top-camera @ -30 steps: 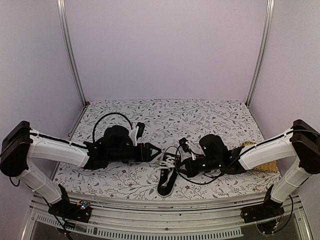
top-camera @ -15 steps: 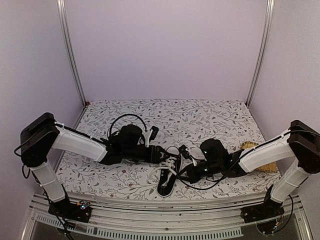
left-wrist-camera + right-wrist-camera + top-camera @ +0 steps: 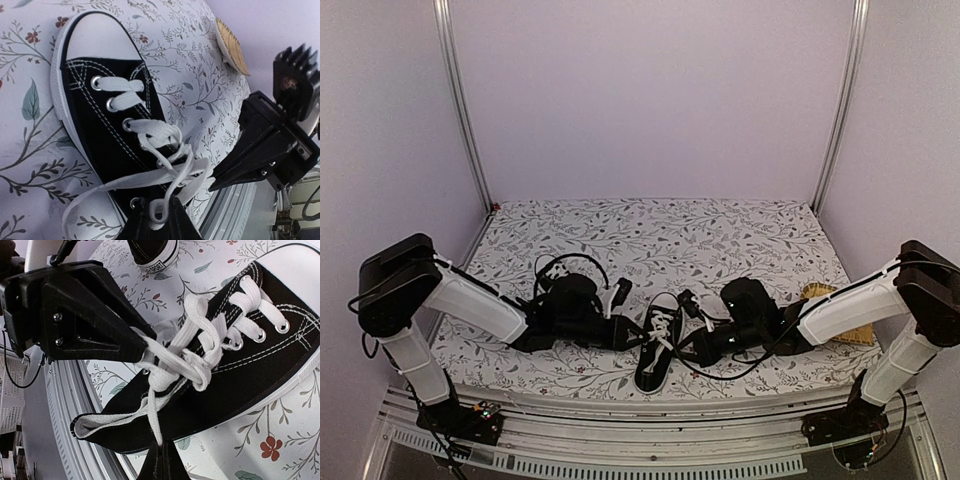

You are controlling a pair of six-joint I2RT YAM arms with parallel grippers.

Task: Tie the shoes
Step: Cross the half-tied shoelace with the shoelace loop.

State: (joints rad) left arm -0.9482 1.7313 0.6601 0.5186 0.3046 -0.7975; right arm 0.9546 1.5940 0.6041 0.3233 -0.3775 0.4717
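- Cloth printed with leaves and small flowers covers the table
- On the left, the left gripper lies low over the cloth and reaches right to a shoe; its fingers are closing on a lace loop near the shoe's opening
- Past that gripper, the right wrist view shows only the heel of a second shoe
- In the middle, near the front edge, the black shoe stands on its sole, white toe cap pointing away from the arms, white laces loosely tangled over the tongue
- On the right, the right gripper reaches left to the same shoe, fingers clamped on a lace strand running straight from the tangle
- At the far right, a tan woven mat lies flat, partly beneath the right arm
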